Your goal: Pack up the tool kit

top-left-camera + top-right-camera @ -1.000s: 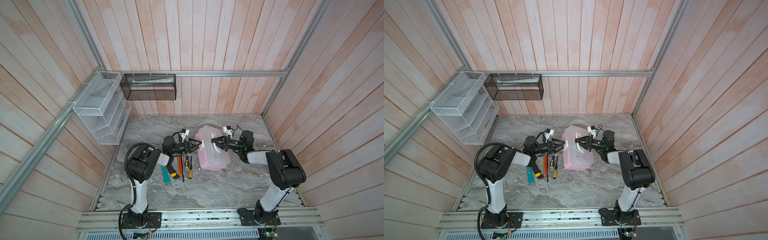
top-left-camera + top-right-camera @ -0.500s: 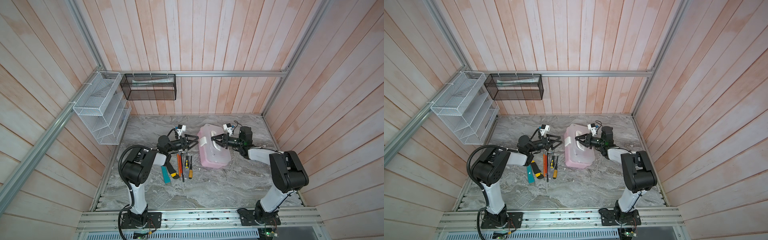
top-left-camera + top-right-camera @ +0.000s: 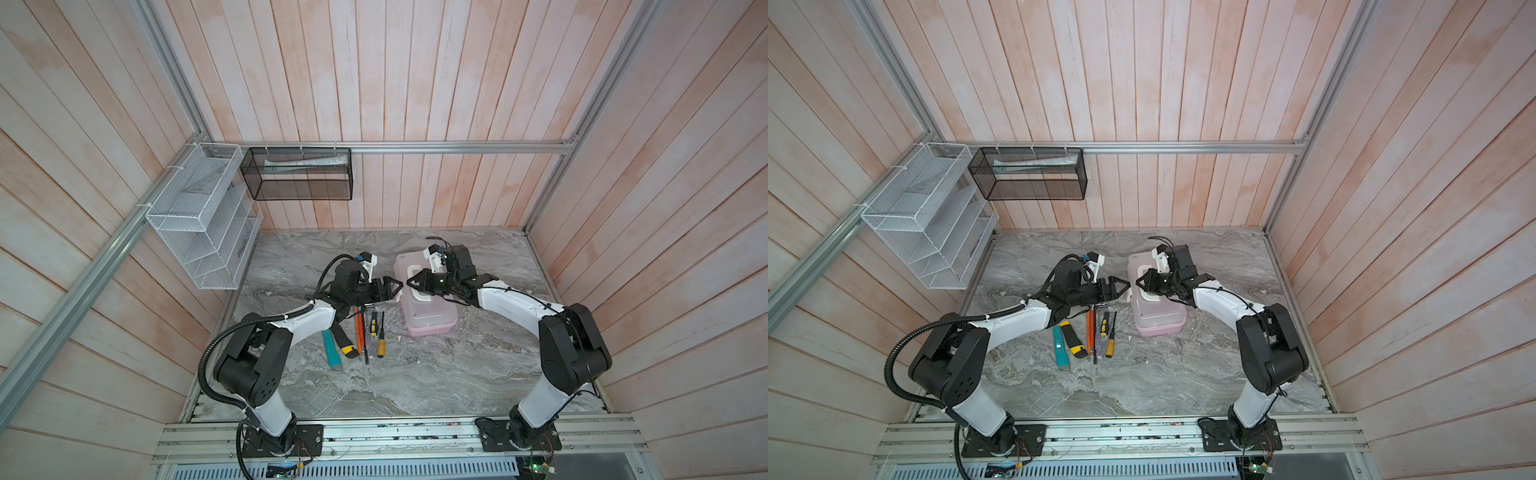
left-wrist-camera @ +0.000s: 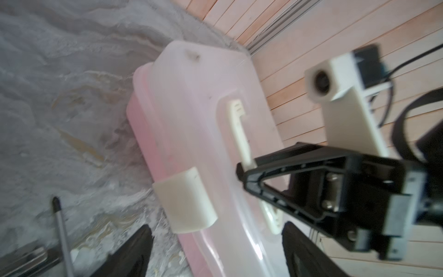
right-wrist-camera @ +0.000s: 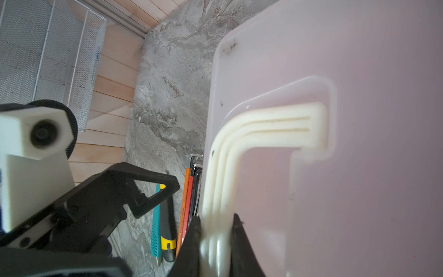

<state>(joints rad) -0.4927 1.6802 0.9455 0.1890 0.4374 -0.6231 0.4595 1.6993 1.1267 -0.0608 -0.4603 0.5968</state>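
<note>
Right wrist view: my right gripper (image 5: 217,226) pinches the ribbed white handle (image 5: 263,124) atop the pale pink plastic case with frosted lid (image 5: 371,72), its lid down. My left gripper (image 3: 392,287) hangs spread wide just beside the white latch (image 4: 184,199), perhaps not touching. The case sits on the grey marbled table (image 3: 415,386); loose screwdrivers and utility knives (image 3: 359,332) lie alongside.

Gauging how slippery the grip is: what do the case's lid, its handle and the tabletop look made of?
The lid looks like frosted translucent plastic; pink shows through it. The handle looks like cream moulded plastic, ribbed and matte. The tabletop is grey and veined: real marble or printed laminate, cannot tell.
</note>
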